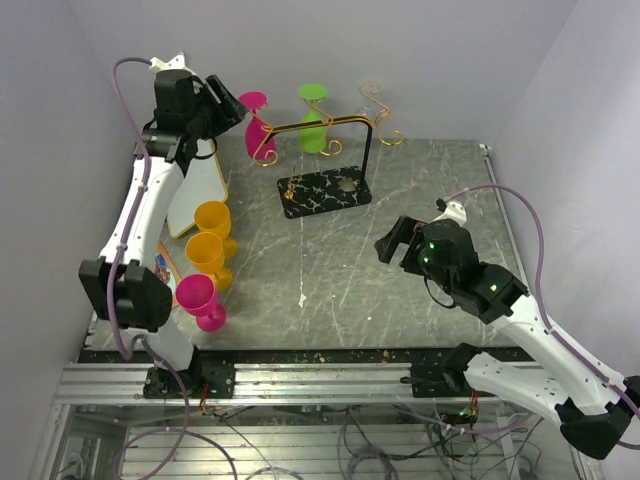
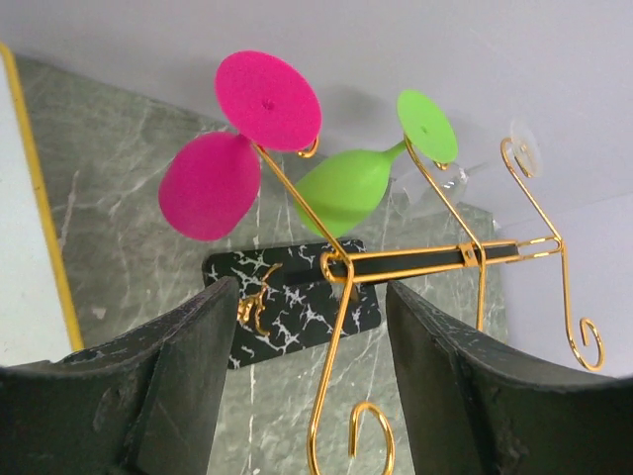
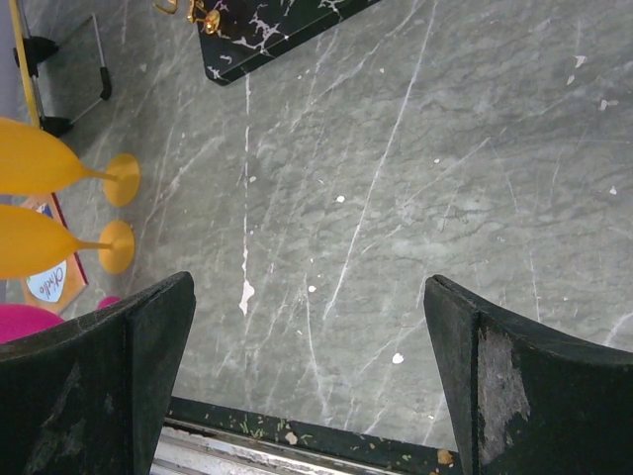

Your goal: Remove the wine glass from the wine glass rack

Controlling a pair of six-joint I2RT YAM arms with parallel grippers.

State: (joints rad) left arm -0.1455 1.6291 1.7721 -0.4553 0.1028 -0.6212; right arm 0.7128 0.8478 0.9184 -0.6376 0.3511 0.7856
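Left claw point(image 1: 234, 105) spread and empty at the left end of the wine glass rack point(image 1: 322, 124), pink wine glass point(image 1: 257, 132) hanging bowl-down just ahead of its tips, green glass point(image 1: 314, 128), clear glass point(image 1: 373, 98), right claw point(image 3: 307, 285) spread wide above the surface point(image 1: 430, 180), well apart from the rack.

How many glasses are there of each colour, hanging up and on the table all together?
Pink glasses: 2
Yellow glasses: 2
Green glass: 1
Clear glass: 1
Total: 6
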